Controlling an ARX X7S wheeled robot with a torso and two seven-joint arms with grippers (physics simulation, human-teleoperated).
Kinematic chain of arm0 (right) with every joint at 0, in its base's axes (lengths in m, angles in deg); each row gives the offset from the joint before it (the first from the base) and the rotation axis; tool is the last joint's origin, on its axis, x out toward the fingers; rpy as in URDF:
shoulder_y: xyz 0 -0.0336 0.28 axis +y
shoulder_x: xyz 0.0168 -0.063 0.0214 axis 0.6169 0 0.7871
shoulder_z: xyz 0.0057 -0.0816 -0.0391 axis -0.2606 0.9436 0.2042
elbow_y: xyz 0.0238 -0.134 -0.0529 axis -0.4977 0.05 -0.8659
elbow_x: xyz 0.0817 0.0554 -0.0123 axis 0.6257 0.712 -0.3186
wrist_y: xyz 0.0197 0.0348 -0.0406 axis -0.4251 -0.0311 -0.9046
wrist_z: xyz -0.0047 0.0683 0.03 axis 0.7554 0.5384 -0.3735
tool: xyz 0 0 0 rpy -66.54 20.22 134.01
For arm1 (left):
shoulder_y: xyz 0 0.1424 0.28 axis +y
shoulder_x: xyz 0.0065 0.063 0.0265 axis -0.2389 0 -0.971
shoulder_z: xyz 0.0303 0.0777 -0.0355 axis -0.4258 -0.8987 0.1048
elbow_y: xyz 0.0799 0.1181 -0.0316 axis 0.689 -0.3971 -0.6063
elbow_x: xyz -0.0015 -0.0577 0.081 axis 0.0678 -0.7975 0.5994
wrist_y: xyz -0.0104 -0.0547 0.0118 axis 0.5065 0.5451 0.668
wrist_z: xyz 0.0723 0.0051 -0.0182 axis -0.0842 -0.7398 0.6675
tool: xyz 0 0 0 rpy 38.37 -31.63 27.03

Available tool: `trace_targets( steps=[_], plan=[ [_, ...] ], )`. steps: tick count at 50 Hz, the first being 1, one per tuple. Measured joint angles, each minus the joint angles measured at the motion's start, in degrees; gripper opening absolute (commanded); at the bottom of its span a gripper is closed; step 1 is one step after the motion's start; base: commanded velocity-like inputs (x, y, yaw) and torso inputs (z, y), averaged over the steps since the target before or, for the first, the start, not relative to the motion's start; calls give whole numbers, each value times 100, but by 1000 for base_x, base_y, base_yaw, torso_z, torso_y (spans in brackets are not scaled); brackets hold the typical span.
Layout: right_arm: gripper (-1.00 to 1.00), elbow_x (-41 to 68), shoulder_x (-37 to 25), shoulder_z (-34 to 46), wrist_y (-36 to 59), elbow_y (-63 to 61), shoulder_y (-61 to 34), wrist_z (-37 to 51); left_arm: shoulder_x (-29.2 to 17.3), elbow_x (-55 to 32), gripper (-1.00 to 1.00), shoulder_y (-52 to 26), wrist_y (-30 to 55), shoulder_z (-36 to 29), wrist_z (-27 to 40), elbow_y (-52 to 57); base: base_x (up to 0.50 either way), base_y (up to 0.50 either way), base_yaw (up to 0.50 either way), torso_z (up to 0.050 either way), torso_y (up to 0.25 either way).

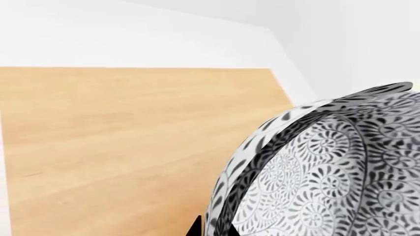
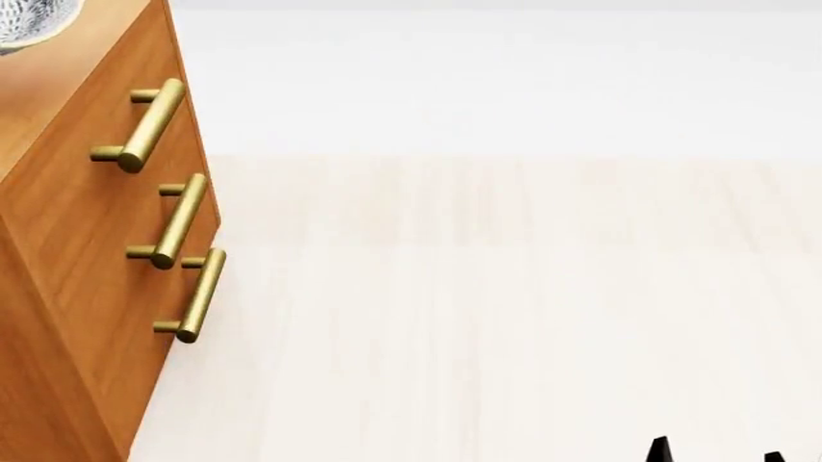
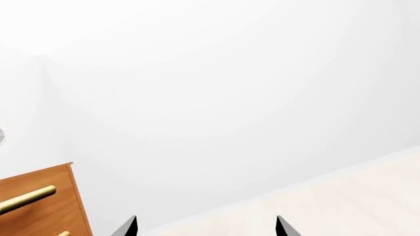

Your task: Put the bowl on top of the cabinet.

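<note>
The bowl [image 1: 328, 172], white with dense grey-black floral patterns, fills one side of the left wrist view, over the cabinet's light wood top [image 1: 118, 137]. My left gripper [image 1: 213, 230] is shut on the bowl, with one dark fingertip on each side of its rim. I cannot tell whether the bowl touches the top. In the head view only a sliver of the bowl [image 2: 23, 21] shows at the upper left corner, above the orange-brown cabinet [image 2: 77, 298]. My right gripper [image 3: 206, 227] stands open with nothing between its fingers, away from the cabinet [image 3: 46, 211].
Three brass bar handles [image 2: 154, 125] stick out from the cabinet's drawer fronts. Pale floor [image 2: 514, 318] stretches to the right of the cabinet up to a white wall [image 2: 514, 77]. The right gripper's tips [image 2: 659, 450] show at the head view's lower right edge.
</note>
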Motion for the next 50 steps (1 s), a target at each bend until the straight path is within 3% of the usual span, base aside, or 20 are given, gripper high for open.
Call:
trace_targets(
  steps=[16, 50],
  plan=[
    [100, -37, 30, 27, 80, 55, -78, 7, -121, 145, -100, 143, -145, 111, 16, 113, 0, 0, 0, 1, 1],
    [100, -79, 62, 2, 122, 85, -101, 25, 81, 214, -100, 577, 295, 203, -115, -780, 0, 0, 0, 0, 0]
  ],
)
